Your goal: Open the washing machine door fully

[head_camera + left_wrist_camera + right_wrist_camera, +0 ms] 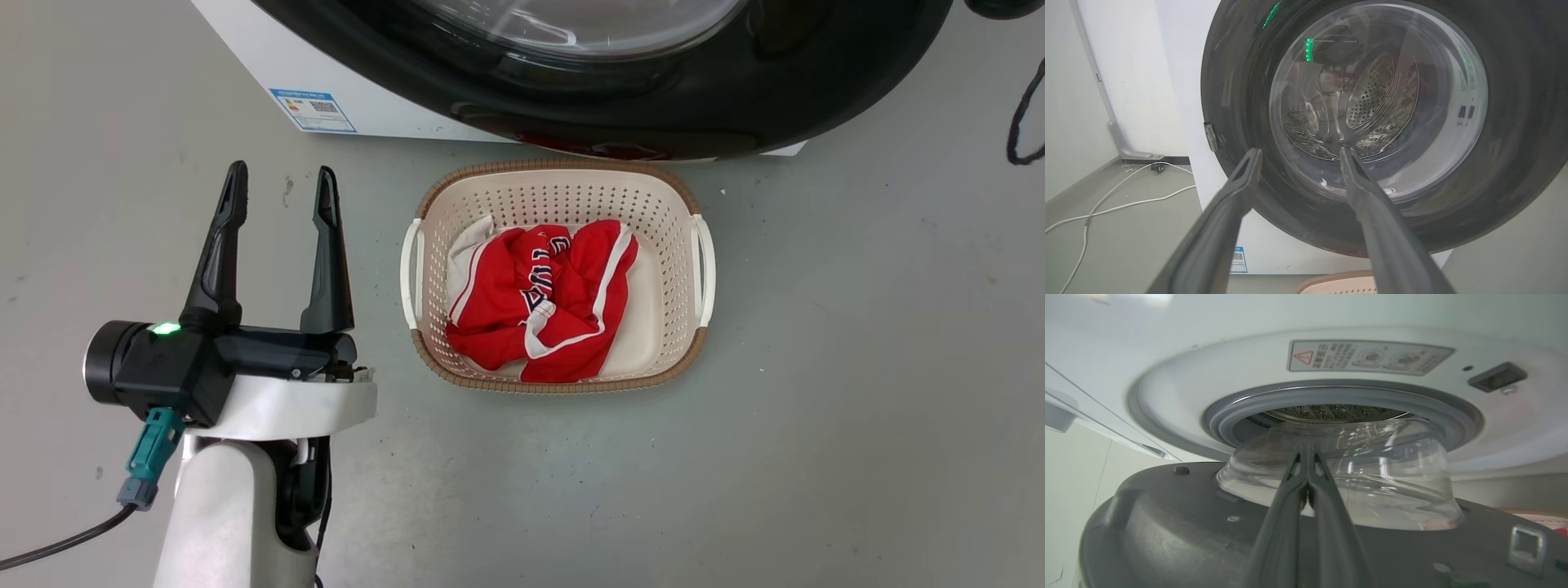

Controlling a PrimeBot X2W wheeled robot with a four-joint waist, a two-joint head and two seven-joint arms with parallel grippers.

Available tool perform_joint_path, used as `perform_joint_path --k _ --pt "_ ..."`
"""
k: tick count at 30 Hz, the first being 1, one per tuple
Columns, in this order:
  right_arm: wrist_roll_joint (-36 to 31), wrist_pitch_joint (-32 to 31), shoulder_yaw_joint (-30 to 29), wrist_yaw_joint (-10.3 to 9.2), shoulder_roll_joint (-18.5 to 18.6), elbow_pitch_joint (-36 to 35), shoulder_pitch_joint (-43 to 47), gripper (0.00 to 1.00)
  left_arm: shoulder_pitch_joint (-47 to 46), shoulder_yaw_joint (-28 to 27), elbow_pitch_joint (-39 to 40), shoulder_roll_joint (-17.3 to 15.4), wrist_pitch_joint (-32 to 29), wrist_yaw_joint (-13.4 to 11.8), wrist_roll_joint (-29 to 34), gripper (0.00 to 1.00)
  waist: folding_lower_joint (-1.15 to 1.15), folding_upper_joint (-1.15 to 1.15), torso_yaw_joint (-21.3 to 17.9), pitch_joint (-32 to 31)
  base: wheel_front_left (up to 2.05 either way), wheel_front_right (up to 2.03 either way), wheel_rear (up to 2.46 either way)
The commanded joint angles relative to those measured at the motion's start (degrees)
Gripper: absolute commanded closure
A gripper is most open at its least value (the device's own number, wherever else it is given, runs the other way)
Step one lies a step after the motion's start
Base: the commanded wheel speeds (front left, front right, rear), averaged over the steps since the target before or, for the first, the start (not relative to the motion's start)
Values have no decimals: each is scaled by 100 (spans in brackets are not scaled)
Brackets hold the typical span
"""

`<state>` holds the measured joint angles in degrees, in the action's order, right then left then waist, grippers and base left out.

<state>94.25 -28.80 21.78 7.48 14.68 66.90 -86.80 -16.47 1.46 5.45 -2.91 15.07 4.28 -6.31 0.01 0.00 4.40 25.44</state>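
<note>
Closest to us, the left gripper (282,171) on its pale forearm. We note the two dark fingers spread wide with nothing between them, poised over the grey floor (857,408). It sits left of the basket and apart from it.

Left wrist view: the same gripper (1300,150) points at the washing machine door (1237,81). We see a glossy black disc with a clear glass bowl (1380,102) at its centre and the perforated drum behind the glass. The fingers are not touching the disc. A small grey tab (1210,136) sits on the door's left edge. White cables (1126,202) trail across the floor beside the machine.

Head view: the door (816,82) fills the top of the frame, reaching right past the corner of the white machine body (245,41). The body carries a blue label (314,110). Just below the door stands a cream laundry basket (555,167) with a brown rim. A crumpled red and white garment (563,318) lies inside it.

Right wrist view: the right gripper (1306,449) has its fingers pressed together, gripping nothing. Its tips are at the wall of the glass bowl (1392,465). We cannot tell whether they touch it. The door's grey inner face (1167,522) stands away from the grey-blue rubber ring (1339,396), so we log the door as partway open. A warning sticker (1367,357) sits above the ring
</note>
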Motion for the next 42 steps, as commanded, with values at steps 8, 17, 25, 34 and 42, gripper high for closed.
perform_joint_path --k 8,17,25,34,42 --pt "217 -995 62 2 38 -668 642 100 85 -7 -98 4 14 -40 11 0 -1 0 -55 -269 0 0 0" --pt "427 -1838 183 1 142 -1326 1546 100 396 -27 -239 3 14 -18 67 0 -1 0 -132 -872 0 0 0" --pt "486 -2237 487 2 -95 -1972 2266 100 713 -14 -289 4 14 -40 103 0 -1 0 -189 -1334 0 0 0" --pt "587 -2391 846 2 -416 -2678 2935 100 966 74 -313 4 14 -62 84 0 -1 0 -136 -1625 0 0 0" --pt "737 -2378 1097 2 -681 -3129 3294 100 1041 129 -356 4 14 -37 114 0 -1 0 -46 -1779 0 0 0"
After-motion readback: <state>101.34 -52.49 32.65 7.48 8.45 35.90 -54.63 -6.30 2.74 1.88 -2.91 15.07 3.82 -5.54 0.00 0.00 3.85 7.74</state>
